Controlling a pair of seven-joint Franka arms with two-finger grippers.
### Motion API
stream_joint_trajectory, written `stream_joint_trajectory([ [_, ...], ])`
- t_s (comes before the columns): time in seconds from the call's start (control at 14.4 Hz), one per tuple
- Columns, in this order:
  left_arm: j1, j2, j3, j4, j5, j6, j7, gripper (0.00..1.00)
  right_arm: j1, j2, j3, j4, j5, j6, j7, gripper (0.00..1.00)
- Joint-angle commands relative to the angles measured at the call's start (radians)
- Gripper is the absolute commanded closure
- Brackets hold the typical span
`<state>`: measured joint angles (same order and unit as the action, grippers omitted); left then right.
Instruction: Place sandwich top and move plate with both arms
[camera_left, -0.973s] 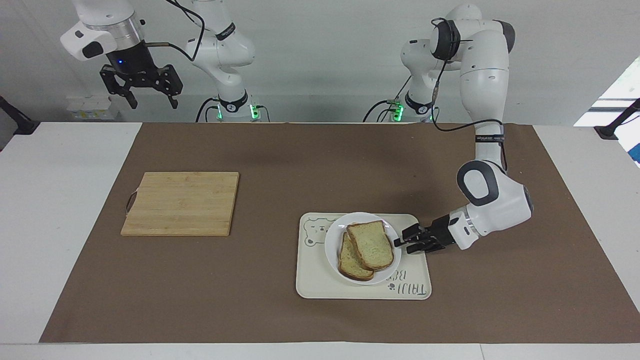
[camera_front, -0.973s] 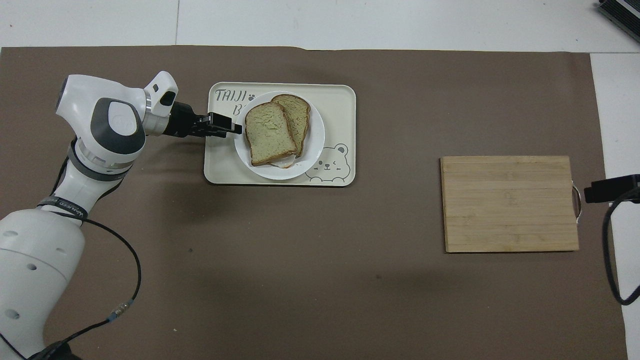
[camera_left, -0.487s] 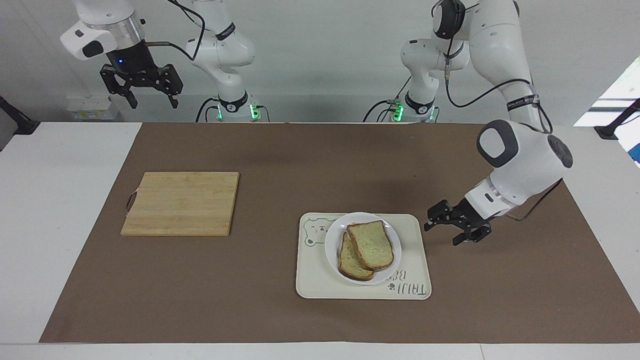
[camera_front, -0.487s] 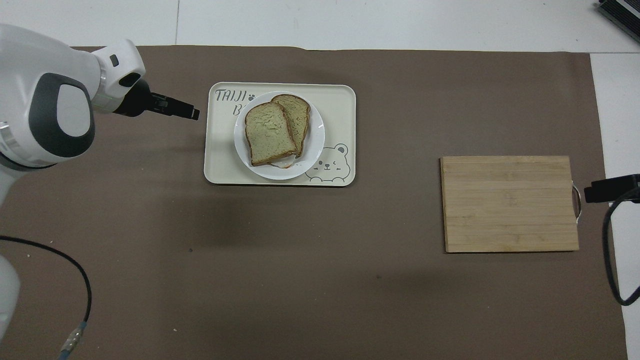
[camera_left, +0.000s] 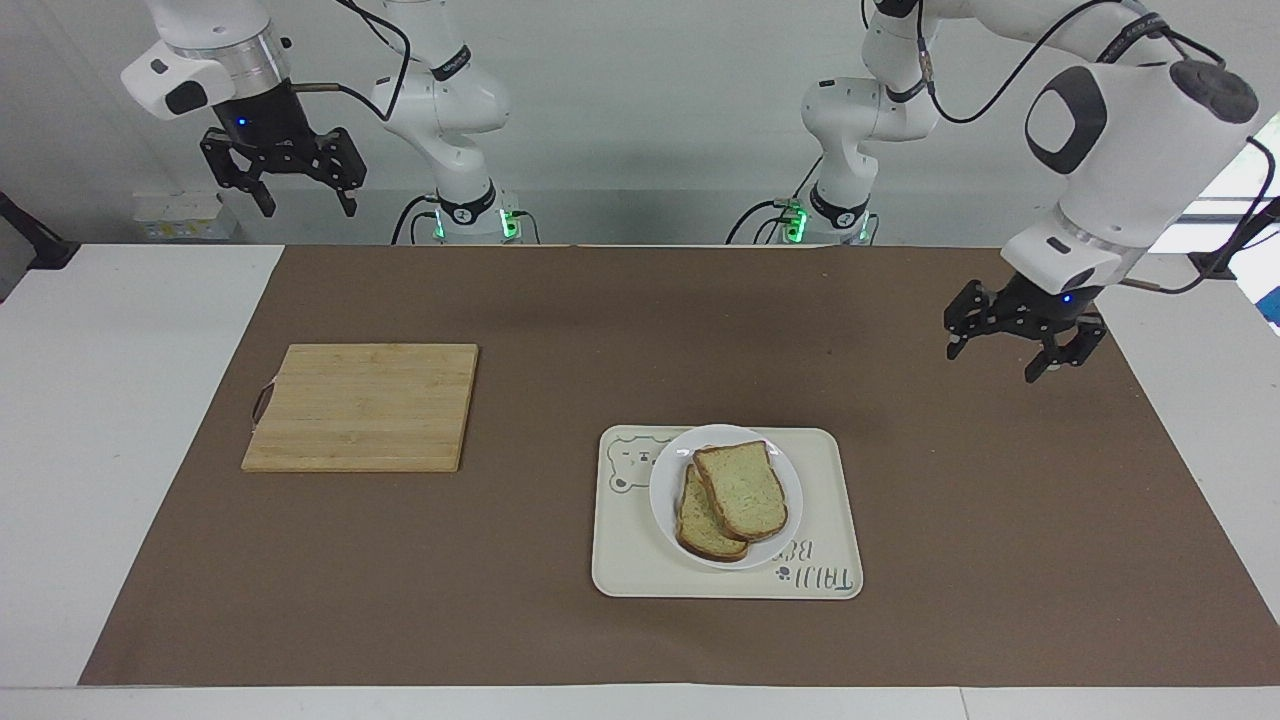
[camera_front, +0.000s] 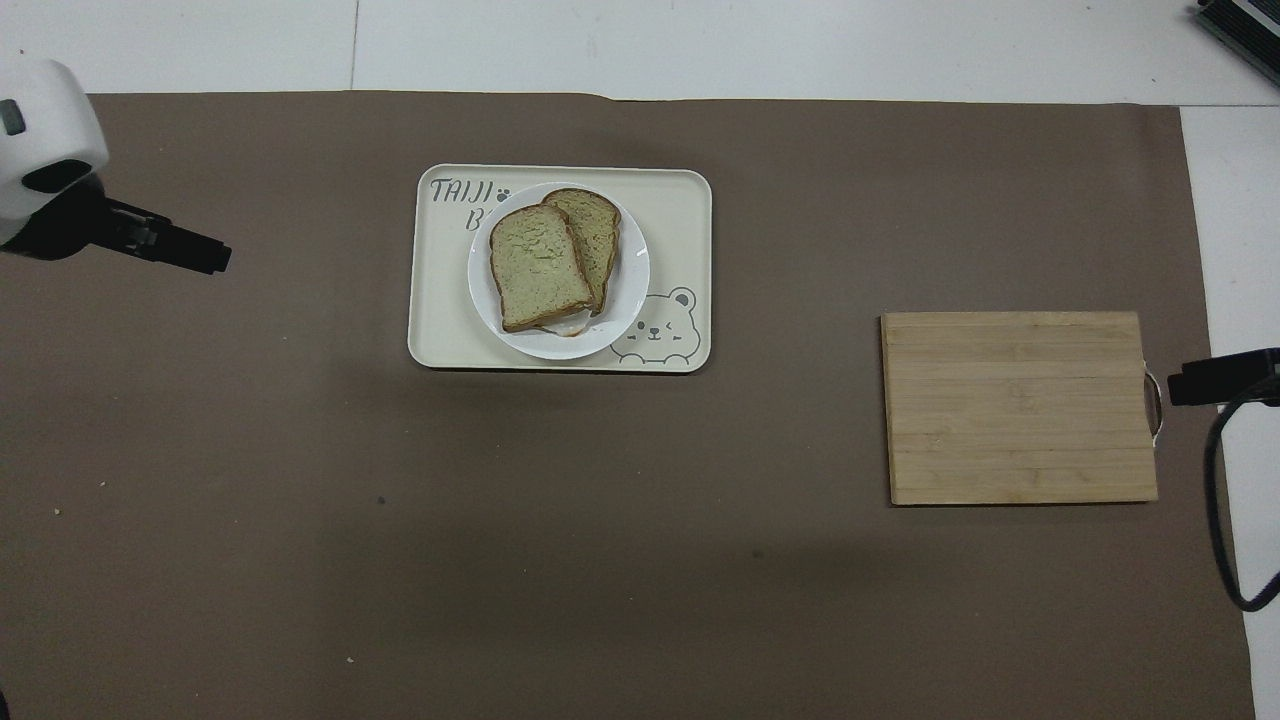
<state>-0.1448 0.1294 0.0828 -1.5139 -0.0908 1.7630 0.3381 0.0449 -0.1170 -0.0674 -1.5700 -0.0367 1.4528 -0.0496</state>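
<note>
Bread top (camera_left: 741, 490) now released onto plate (camera_left: 790, 480), lying skewed over the lower slice (camera_left: 705, 530), overlapping but not squared up. Left gripper (camera_left: 1018, 338) let go a second ago at the plate's 3 o'clock edge in the facing view, since lifted and pulled away toward 2 o'clock, now up over bare brown mat (camera_left: 620, 330) at the left arm's end of the table, fingers spread, carrying nothing. Right gripper (camera_left: 283, 175) parked high at roughly 11 o'clock from the cutting board (camera_left: 365, 405), fingers apart, empty, unchanged over the last second; waiting. Plate unmoved, sitting on the bear-print tray (camera_left: 830, 550), same spot throughout. Reads as: stacking step done, plate move not yet started. Next step likely needs both grippers down at opposite plate rims, 3 and 9 o'clock. Risk: loose skewed top slice sliding off if plate tilts during the lift. Cutting board bare, possibly the drop-off spot, not confirmable.
</note>
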Motion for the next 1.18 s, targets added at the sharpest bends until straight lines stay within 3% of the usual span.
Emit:
stream_joint_trajectory([
  [0.0,0.014,-0.03,0.0,0.073,0.032,-0.109,-0.019,0.0,-0.005,0.005,0.0,0.016,0.02,-0.019,-0.013,0.0],
  [0.28,0.051,-0.12,0.026,0.11,0.036,-0.223,-0.019,0.0,-0.005,0.005,0.0,0.016,0.02,-0.019,-0.013,0.0],
  [0.49,0.045,-0.139,0.025,0.106,0.043,-0.348,-0.1,0.0,-0.005,0.005,0.0,0.016,0.02,-0.019,-0.013,0.0],
  [1.11,0.033,-0.175,0.011,0.055,0.095,-0.365,-0.171,0.0,-0.005,0.005,0.0,0.016,0.02,-0.019,-0.013,0.0],
])
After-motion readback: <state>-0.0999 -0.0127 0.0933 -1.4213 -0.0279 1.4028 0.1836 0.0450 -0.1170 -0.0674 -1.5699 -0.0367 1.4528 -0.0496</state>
